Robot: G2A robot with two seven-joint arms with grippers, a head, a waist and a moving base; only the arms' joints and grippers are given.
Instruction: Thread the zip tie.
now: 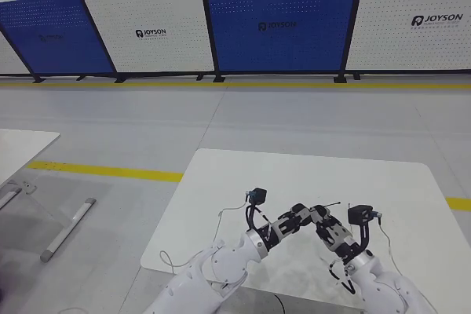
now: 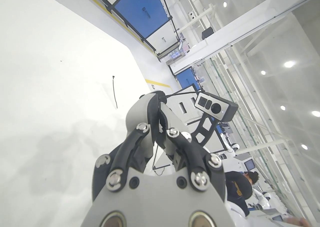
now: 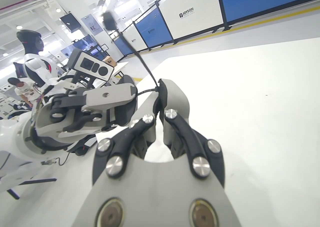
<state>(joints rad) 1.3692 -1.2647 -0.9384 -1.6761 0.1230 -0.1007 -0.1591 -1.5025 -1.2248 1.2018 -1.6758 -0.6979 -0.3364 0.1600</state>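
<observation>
Both tools are pressed together on the one zip tie (image 3: 144, 62), held above the white counter (image 3: 250, 88). Your right tool (image 3: 160, 83) pinches the strap with the head standing free above it, and your left tool (image 3: 135, 93) nips the thin tail. Curl that tail round to meet the head's slot squarely, and keep both grips firm. Your arms meet tip to tip, wrists angled inward.

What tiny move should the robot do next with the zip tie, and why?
Probably bring the left gripper round toward the head of the zip tie. Both grippers look shut on it, but the head sticks out well beyond the right gripper, with nothing through it yet.
</observation>
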